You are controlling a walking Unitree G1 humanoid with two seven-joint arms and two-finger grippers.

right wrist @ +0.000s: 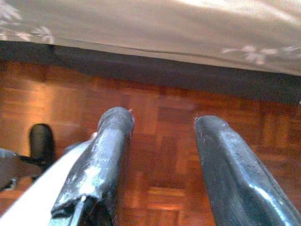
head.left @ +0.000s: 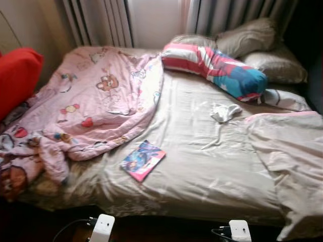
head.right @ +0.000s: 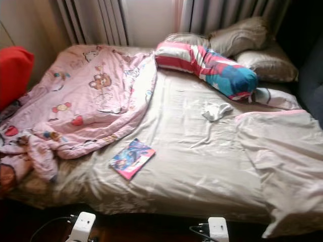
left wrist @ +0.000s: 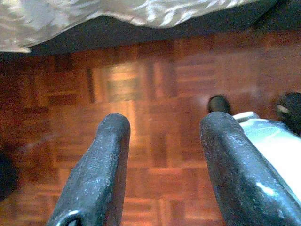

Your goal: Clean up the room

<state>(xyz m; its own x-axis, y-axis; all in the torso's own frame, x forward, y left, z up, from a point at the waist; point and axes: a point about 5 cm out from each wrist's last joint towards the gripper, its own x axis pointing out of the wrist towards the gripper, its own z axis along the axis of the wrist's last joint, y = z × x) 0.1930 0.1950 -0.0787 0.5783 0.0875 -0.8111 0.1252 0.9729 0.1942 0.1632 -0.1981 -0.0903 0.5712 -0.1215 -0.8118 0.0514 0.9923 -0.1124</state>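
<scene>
a bedroom with grey curtains (head.left: pixel 101 20) across the top of the frame and an unmade bed (head.left: pixel 202 171) taking up most of the head views, its beige sheet wrinkled and shiny. a pink quilt (head.left: pixel 86 106) printed with bears and hearts lies bunched over the left half of the bed, its lower end crumpled at the lower left edge. a red cushion (head.left: pixel 17 75) sits at the far left edge. at the upper right, a long bolster (head.left: pixel 214 68) striped red, white and blue lies slantwise in front of three beige pillows (head.left: pixel 247 36). just below the bolster's blue end rests a small crumpled white cloth (head.left: pixel 224 112). a thin colourful book (head.left: pixel 143 160) lies flat near the bed's front edge, left of centre, just beside the quilt's hem. a pale folded blanket (head.left: pixel 290 151) with a pink border covers the bed's right side and hangs over the corner. the middle of the sheet between book and blanket is open. both arms hang low at the bottom edge: the left hand (left wrist: pixel 162 165) and the right hand (right wrist: pixel 160 165) each have their fingers spread wide, holding nothing, over red-brown parquet floor (left wrist: pixel 155 80) just short of the bed's overhanging sheet.
</scene>
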